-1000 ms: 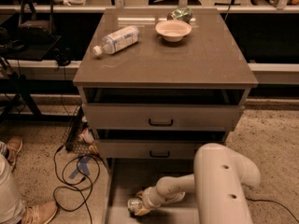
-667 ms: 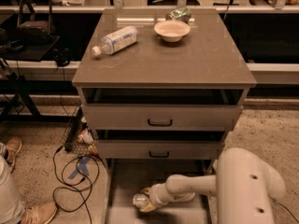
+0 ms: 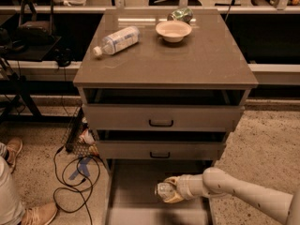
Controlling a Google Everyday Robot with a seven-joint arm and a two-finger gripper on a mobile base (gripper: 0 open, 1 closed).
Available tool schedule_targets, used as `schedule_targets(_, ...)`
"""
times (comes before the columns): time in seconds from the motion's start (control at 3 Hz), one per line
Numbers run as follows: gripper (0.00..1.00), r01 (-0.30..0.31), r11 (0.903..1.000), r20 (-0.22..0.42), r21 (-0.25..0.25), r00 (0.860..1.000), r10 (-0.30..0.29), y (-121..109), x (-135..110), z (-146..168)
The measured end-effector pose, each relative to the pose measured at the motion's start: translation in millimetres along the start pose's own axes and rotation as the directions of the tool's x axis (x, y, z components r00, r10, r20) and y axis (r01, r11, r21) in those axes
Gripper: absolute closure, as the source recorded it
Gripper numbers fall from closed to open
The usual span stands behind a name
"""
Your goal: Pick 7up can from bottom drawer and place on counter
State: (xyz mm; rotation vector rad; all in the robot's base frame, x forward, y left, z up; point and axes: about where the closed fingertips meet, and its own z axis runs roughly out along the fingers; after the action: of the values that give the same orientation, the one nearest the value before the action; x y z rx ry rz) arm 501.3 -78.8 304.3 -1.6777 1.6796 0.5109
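The bottom drawer [image 3: 136, 191] is pulled out below two shallower drawers. My gripper [image 3: 169, 190] reaches in from the right, above the drawer floor, and is shut on the 7up can [image 3: 163, 190], whose silver end faces left. The can is lifted off the floor of the drawer. The counter [image 3: 187, 60] is the grey-brown slab on top of the cabinet, well above the gripper.
On the counter lie a clear plastic bottle [image 3: 116, 40], a beige bowl [image 3: 173, 30] and a dark green can [image 3: 180, 14] behind it. Two upper drawers [image 3: 161, 118] stick out slightly. Cables [image 3: 75, 182] and a person's shoes [image 3: 40, 213] are on the floor at left.
The arm has drawn back to the right, and the gripper with the can has risen and moved right inside the bottom drawer.
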Motion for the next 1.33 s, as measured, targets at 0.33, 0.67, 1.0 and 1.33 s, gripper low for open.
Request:
schedule_targets(0.33, 1.0, -0.007, 1.0, 0.0, -0.004, 1.0, 0.007, 3.0, 1.2, 5.4)
schedule_targets(0.67, 1.0, 0.032, 0.9995, 0.02, 0.006, 0.999, -0.032, 5.7, -23.0, -21.9)
schedule_targets(1.0, 1.0, 0.09, 0.9922, 0.005, 0.086, 0.996, -0.091, 6.2, -66.1, -87.7)
schedule_targets(1.33, 1.0, 0.146, 0.9812, -0.01, 0.126, 0.989, -0.146, 13.7, -124.2, -164.0)
